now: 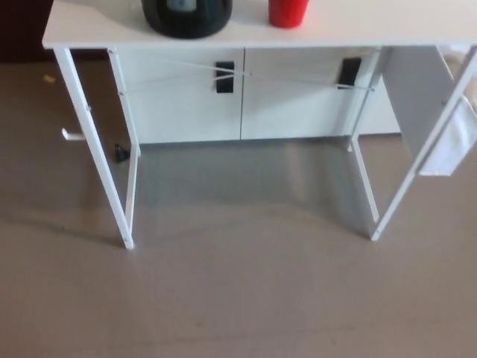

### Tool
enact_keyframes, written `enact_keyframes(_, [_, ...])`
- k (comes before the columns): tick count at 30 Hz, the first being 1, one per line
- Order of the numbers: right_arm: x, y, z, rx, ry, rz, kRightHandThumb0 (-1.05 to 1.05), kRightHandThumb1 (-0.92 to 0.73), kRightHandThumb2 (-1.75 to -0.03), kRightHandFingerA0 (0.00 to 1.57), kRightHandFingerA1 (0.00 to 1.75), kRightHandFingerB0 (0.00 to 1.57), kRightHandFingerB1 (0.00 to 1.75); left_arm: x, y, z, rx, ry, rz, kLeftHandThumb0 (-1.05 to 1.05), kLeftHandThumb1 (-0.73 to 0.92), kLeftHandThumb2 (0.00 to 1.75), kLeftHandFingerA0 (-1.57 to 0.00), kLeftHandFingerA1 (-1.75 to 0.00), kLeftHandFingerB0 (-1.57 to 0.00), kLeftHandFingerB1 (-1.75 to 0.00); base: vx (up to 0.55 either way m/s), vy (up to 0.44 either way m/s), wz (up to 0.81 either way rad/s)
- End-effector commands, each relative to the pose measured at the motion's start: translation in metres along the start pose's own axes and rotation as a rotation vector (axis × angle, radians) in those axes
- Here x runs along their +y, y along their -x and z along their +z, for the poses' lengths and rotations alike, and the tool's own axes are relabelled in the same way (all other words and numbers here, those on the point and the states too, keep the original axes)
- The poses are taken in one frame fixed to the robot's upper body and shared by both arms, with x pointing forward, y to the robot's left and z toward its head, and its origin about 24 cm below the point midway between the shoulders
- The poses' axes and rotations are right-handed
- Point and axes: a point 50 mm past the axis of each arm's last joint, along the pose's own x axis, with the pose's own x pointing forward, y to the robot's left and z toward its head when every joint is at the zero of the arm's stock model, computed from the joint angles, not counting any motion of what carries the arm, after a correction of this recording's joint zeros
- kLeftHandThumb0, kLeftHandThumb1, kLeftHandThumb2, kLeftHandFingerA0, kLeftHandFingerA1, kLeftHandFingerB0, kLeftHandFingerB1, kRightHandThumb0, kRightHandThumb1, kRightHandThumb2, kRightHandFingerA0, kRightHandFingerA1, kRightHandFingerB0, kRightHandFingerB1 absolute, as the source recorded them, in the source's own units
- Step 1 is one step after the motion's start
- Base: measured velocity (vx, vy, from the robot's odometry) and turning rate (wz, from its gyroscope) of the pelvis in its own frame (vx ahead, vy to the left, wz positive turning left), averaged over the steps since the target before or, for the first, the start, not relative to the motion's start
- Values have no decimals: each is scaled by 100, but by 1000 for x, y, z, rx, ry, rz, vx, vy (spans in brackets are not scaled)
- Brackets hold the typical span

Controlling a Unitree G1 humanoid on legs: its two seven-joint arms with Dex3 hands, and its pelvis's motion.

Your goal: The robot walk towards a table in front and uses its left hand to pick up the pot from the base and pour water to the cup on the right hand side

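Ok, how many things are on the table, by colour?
Black: 1, the pot
Red: 1, the cup
Total: 2 on the table; both are cut off by the top edge of the picture.

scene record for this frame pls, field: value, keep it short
view: head view, looking down at floor and table front
table: white table, only its front edge and legs show
pot: black pot on the tabletop, cut off by the picture's top edge; base not distinguishable
cup: red cup on the tabletop, right of the pot, apart from it
behind table: white cabinet with dark handles
floor: brown floor
left robot hand: not in view
right robot hand: not in view
task stage: pot not yet picked up
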Motion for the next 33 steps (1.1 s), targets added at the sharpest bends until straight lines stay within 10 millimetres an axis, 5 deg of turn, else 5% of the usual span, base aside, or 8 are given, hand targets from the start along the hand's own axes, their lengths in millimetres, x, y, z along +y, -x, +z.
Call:
enact_keyframes(1, [-5,0,0,4,46,2,-36,-66,-59,70,55,45,42,1,-1,2,-3,-32,-5,-36,66,60,-61,-39,-45,-35,164,-81,14])
enact_keyframes(5, [-4,0,0,5,58,16,-36,-65,-59,69,55,45,42,1,-1,2,0,-48,-5,-45,58,80,-56,-51,-39,-45,317,-170,-8])
enact_keyframes(11, [-3,1,-2,1,30,12,-36,-64,-58,69,56,46,43,1,0,1,-1,-60,-6,-38,67,60,-64,-39,-45,-35,237,-112,14])
enact_keyframes(12, [-2,0,0,-2,23,12,-37,-65,-58,67,55,45,43,2,-1,3,-6,-52,-7,-45,58,81,-55,-51,-39,-46,231,10,-3])
enact_keyframes(14, [-2,0,2,-10,37,16,-38,-65,-59,69,55,45,43,2,-1,4,-8,-61,-7,-38,67,60,-60,-39,-44,-34,230,40,-14])
enact_keyframes(25, [-2,2,1,-8,60,16,-39,-65,-59,66,54,44,42,1,-2,4,-7,-71,-4,-44,59,81,-55,-51,-38,-45,340,167,-7])
enact_keyframes(32, [-1,5,-6,5,41,19,-38,-65,-58,67,55,44,42,2,1,1,0,-89,-5,-37,66,60,-64,-40,-44,-34,252,43,11])
enact_keyframes(33, [0,5,-6,7,36,18,-38,-65,-58,68,56,44,42,4,1,1,8,-87,-4,-46,57,80,-55,-51,-39,-46,324,-105,20])
